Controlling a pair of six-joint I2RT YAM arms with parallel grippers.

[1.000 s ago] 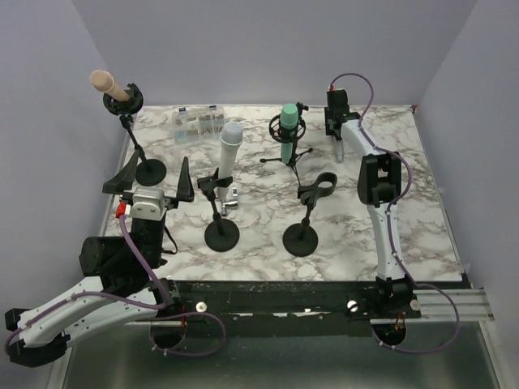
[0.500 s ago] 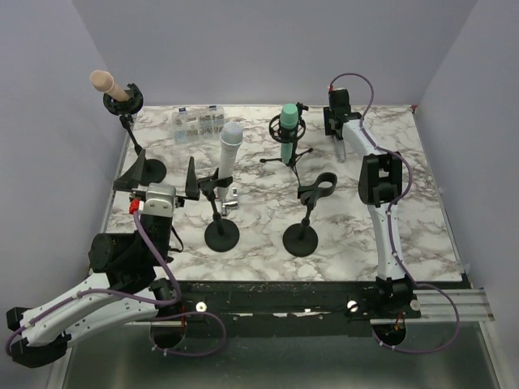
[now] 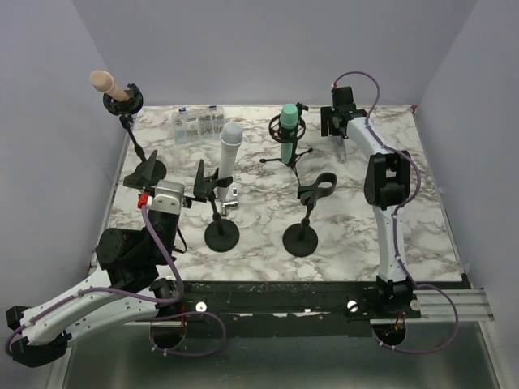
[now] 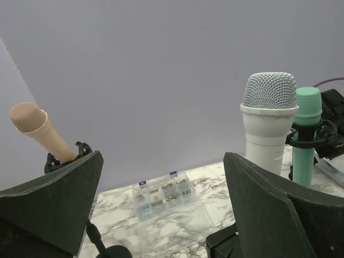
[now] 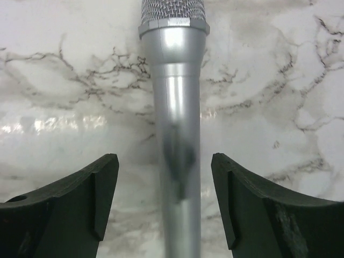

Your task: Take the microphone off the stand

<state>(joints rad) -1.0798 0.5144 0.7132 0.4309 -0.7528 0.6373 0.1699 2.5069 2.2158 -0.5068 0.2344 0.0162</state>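
Marbled white surface (image 3: pixel 422 211) inside a plain grey enclosure, seen from above and from both wrists.

Left of frame: the left hand (image 3: pixel 174 174) has advanced slightly to the right over the last second. Its jaws are spread fully wide and hold nothing. It now sits just beside the white microphone (image 3: pixel 229 150), which remains upright in its stand (image 3: pixel 220 235). The beige microphone (image 3: pixel 101 79) at upper left is untouched in its holder.

Centre: the green microphone (image 3: pixel 288 134) stands in its mount. Below it, the empty stand (image 3: pixel 316 190) carries an open clip with nothing in it.

Upper right: the right hand (image 5: pixel 163 161) has just parted its jaws. The silver microphone (image 5: pixel 177 134) lies flat on the marble between the fingers, clear of both pads, head toward the top of the wrist view.

Assessment: the silver microphone appears to be released and set down, well apart from the empty stand. That removal looks complete once the right hand lifts clear. The left hand's approach suggests the white microphone is the next candidate.

Markings: none legible on any microphone or stand. The clear parts box (image 4: pixel 164 193) bears small blue-and-white labels, too small to read.
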